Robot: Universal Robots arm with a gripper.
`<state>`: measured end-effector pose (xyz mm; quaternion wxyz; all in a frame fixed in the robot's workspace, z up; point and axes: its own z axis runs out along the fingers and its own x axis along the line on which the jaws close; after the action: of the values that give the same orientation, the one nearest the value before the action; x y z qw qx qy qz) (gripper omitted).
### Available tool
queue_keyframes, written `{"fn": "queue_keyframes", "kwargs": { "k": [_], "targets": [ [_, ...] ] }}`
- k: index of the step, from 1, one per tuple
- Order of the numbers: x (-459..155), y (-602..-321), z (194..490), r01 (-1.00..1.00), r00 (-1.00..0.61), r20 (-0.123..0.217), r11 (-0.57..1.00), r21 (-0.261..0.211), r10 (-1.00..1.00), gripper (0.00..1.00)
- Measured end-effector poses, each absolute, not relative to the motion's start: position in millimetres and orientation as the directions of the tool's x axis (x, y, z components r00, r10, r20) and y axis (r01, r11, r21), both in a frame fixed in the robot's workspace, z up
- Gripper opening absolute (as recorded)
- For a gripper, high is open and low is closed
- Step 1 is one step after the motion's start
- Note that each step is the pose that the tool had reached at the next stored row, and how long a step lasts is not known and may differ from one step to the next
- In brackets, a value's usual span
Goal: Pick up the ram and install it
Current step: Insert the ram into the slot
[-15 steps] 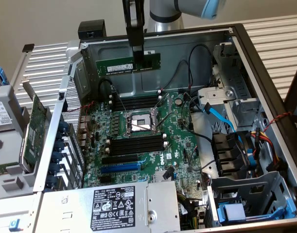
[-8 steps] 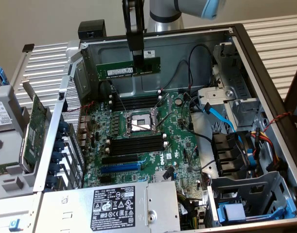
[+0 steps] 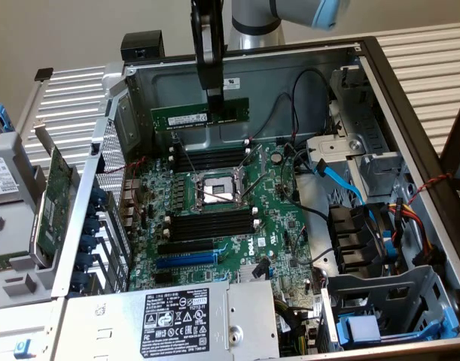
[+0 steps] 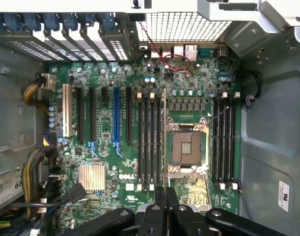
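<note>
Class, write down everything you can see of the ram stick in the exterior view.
The ram is a long, narrow green circuit board with a white sticker. It hangs level, on edge, above the black memory slots. The gripper is shut on its top edge; nothing else appears to touch it.

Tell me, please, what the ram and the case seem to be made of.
Ram: likely fibreglass circuit board, matt green, with a white paper-like sticker; the pincer holds it. Case: probably sheet metal, bare grey with a dull sheen, judging by folded edges and punched holes.
</note>
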<state>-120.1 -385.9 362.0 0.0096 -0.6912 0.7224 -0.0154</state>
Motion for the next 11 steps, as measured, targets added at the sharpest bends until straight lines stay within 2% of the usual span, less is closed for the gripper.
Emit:
{"fn": "queue_keyframes", "kwargs": {
  "k": [11],
  "targets": [
    [-120.2,-391.1,349.9,-0.998,-0.053,-0.004,0.053,-0.035,-0.999,0.12]
  ]
}}
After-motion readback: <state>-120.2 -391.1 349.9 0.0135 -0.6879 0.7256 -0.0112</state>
